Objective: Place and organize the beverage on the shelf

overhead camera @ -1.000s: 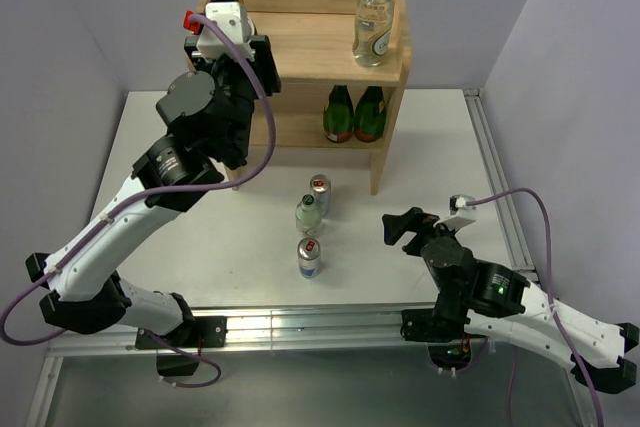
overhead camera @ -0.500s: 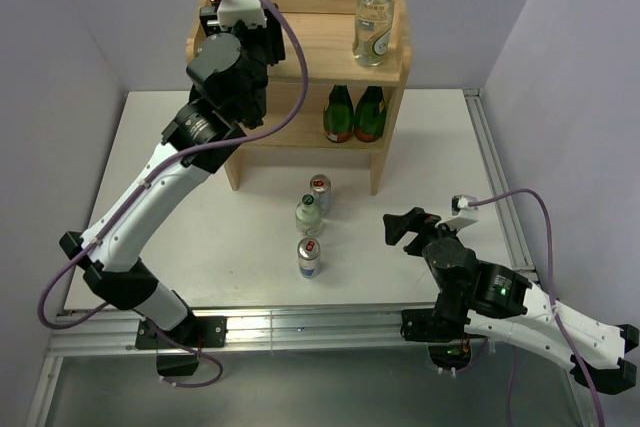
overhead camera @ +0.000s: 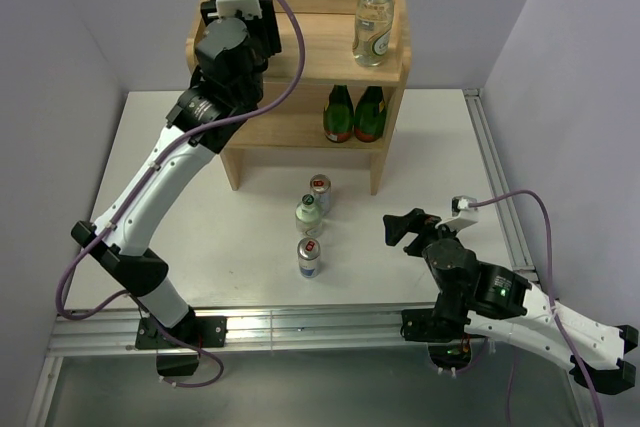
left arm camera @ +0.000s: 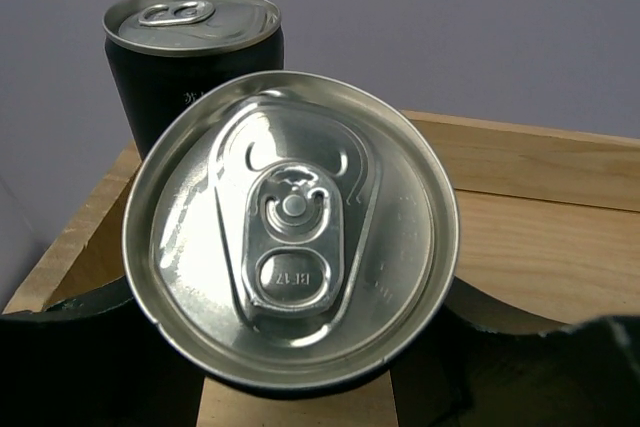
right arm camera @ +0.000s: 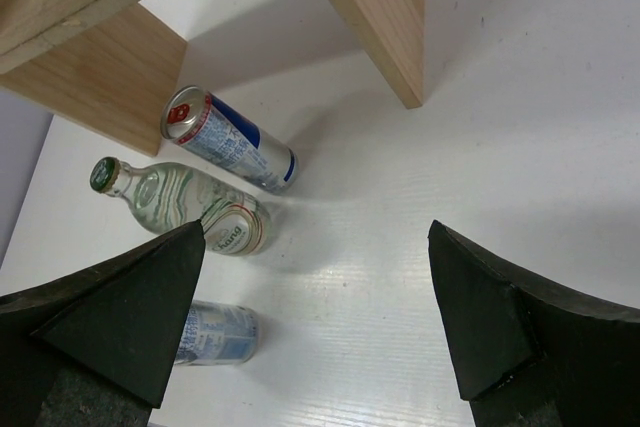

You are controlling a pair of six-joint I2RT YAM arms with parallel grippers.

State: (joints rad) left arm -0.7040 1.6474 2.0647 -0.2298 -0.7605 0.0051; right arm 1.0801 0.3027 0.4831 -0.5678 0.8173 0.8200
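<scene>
My left gripper (left arm camera: 300, 347) is shut on a tall black can (left arm camera: 290, 227), whose silver lid fills the left wrist view. It holds the can over the left end of the shelf's (overhead camera: 320, 42) top board, just in front of a second black can (left arm camera: 195, 47) at the back left corner. From above, the wrist (overhead camera: 238, 7) hides the held can. A clear green-capped bottle (overhead camera: 374, 19) stands on the top board at the right. On the table stand two silver-blue-red cans (overhead camera: 319, 190) (overhead camera: 309, 258) and a clear bottle (overhead camera: 309, 215) between them. My right gripper (overhead camera: 405, 227) is open and empty, to their right.
Two dark green bottles (overhead camera: 338, 114) (overhead camera: 371, 114) stand on the shelf's lower tier. In the right wrist view, the shelf's leg (right arm camera: 380, 17) rises beyond the open fingers, and the nearer can (right arm camera: 215, 332) is at lower left. A metal rail (overhead camera: 300, 325) runs along the table's near edge.
My left arm has stretched away over the shelf's top, carrying the black can toward the back left corner. The right arm and the drinks on the table have not moved.
</scene>
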